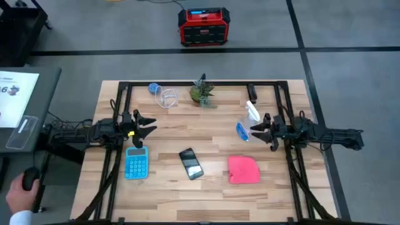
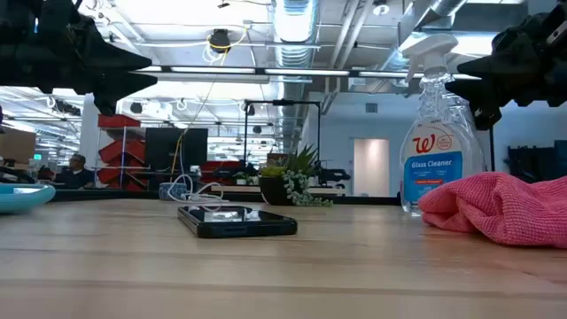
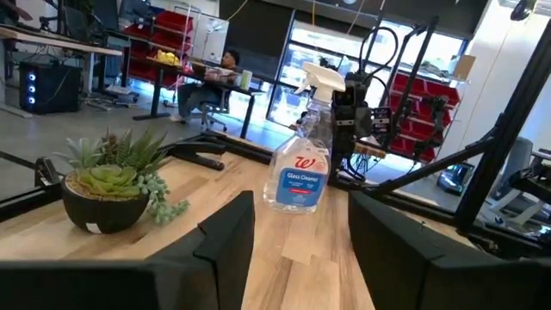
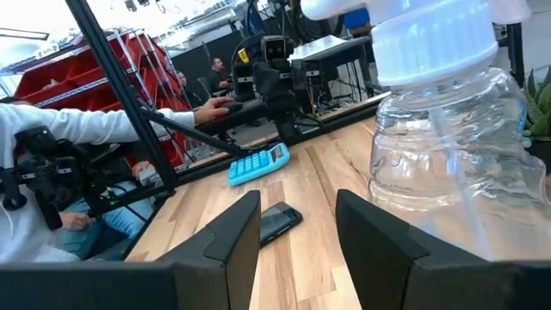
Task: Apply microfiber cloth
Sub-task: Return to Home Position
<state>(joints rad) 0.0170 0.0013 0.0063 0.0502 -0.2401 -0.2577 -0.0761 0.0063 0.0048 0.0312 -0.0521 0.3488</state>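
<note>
The pink microfiber cloth lies bunched on the table at the near right, also seen in the low view. A black phone lies flat left of it, at the table's middle. My right gripper hovers open above the table, beyond the cloth and next to the glass cleaner spray bottle. My left gripper hovers open at the left, above and beyond the light blue calculator. Neither gripper touches anything.
A small potted succulent and a coiled white cable sit near the far edge. A black frame borders the tabletop. A person's hand shows off the table at the near left. Bare wood lies between phone and cloth.
</note>
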